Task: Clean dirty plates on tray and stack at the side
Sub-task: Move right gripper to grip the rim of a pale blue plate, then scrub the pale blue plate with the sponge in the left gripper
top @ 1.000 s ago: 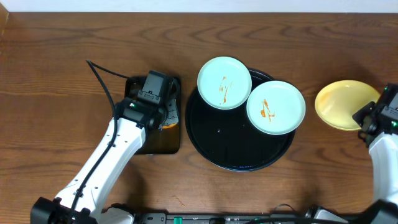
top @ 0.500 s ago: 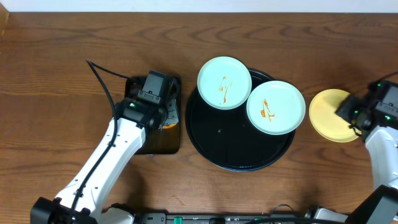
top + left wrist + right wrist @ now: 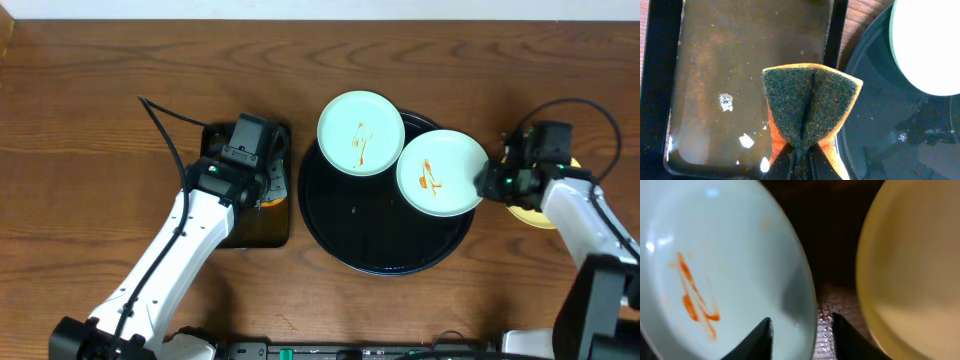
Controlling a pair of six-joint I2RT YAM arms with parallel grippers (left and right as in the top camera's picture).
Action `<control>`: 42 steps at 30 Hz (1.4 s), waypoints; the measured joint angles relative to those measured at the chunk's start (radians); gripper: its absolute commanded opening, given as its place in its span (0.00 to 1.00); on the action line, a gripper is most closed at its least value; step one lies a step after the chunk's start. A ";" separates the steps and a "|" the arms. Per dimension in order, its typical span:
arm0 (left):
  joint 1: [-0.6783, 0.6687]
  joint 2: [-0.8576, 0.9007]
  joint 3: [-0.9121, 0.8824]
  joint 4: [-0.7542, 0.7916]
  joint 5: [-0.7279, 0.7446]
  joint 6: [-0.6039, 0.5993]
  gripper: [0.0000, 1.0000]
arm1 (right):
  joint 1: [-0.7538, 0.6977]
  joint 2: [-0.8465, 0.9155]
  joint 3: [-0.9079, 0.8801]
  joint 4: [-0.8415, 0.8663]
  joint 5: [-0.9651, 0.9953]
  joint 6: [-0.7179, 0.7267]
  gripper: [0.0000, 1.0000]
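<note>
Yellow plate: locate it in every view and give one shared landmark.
Overhead: yellow plate far right, mostly hidden under the right arm.
Left wrist: not in it.
Right wrist: fills the right side.
Landmark: the smeared mint plate beside it.

My table (image 3: 100,80) is brown wood, grain running L to R, and it ends at a pale band on the far side. Straight on it: the round black tray (image 3: 385,255) approx. at ctr, w/ a small oblong black tray (image 3: 255,232) just beside it on my left. A yellow plate (image 3: 910,255) sits on bare wood to the right of the round tray, near it.
</note>
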 measured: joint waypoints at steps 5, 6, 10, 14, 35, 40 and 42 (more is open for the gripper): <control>0.000 0.000 0.000 0.000 0.000 0.000 0.08 | 0.030 0.025 0.000 -0.010 0.002 -0.003 0.07; 0.000 0.000 0.000 0.000 0.000 0.000 0.08 | 0.036 0.025 0.000 -0.013 0.000 -0.003 0.05; 0.000 0.000 0.000 0.000 0.000 0.000 0.08 | 0.054 0.025 0.000 -0.052 -0.003 -0.004 0.01; 0.000 0.000 0.000 0.000 0.000 0.000 0.08 | 0.063 0.017 0.000 -0.113 -0.004 -0.005 0.01; -0.224 0.146 -0.003 0.205 0.129 -0.035 0.08 | 0.297 -0.039 -0.002 -0.216 -0.068 0.071 0.01; -0.341 0.208 -0.004 0.326 0.166 -0.042 0.08 | 0.343 -0.039 -0.002 -0.216 -0.040 0.105 0.01; -0.379 0.214 -0.005 0.370 0.170 -0.045 0.08 | 0.358 -0.039 -0.003 -0.215 -0.034 0.119 0.01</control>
